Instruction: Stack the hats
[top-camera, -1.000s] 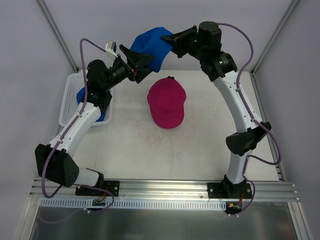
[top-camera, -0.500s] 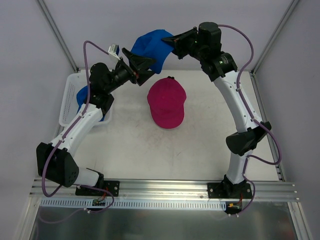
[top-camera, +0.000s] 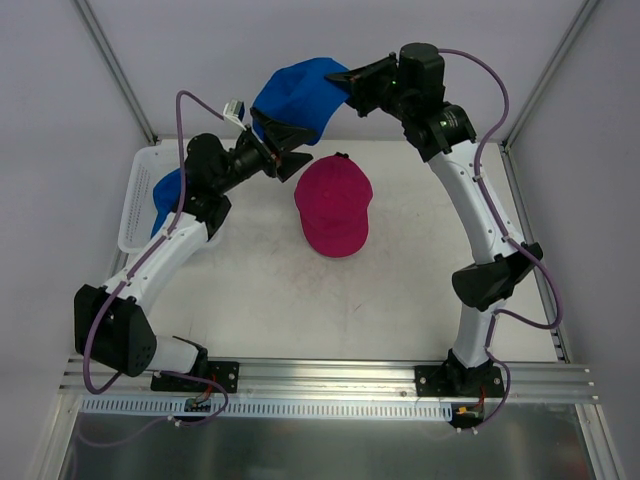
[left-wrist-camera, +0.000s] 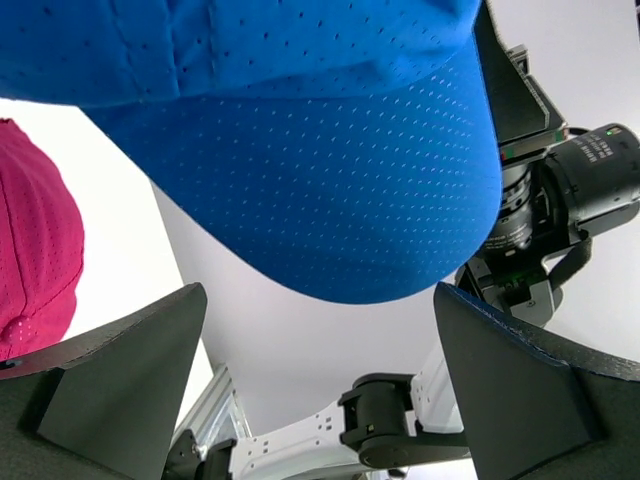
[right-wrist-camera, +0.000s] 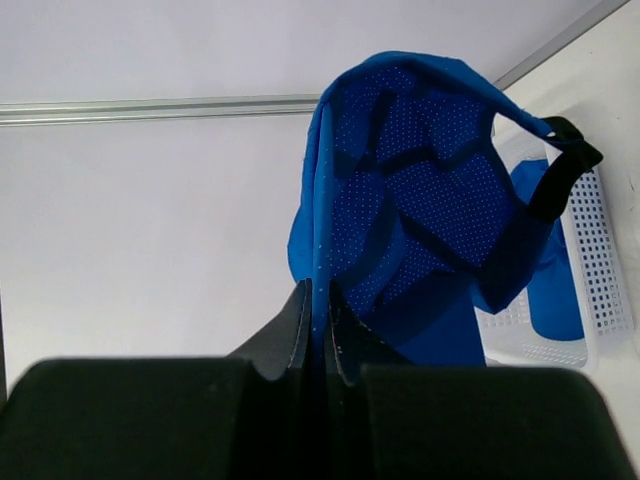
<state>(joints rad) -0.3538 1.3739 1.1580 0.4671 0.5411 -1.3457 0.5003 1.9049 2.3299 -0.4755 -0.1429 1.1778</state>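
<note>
The right pincer (right-wrist-camera: 318, 300) is clenched on the edge of a blue hat (top-camera: 298, 92) and holds it aloft above the far edge of the table (top-camera: 300, 300). The crown hangs open toward the wrist camera, the dark inner seams and the black back strap in view. Just beside it, the left pincer (left-wrist-camera: 318, 300) stands released, its two dark fingers (left-wrist-camera: 110, 380) spread wide with nothing between them. It is raised under the blue hat's rounded crown, which fills the upper part of the left wrist view, apart from both fingers. A magenta hat (top-camera: 333, 205) lies crown up on the table between the two arms, its brim turned toward their bases. At the table's left edge, a second blue hat (top-camera: 166, 190) rests inside a white slatted basket (top-camera: 135, 195), partly hidden behind the left arm.
</note>
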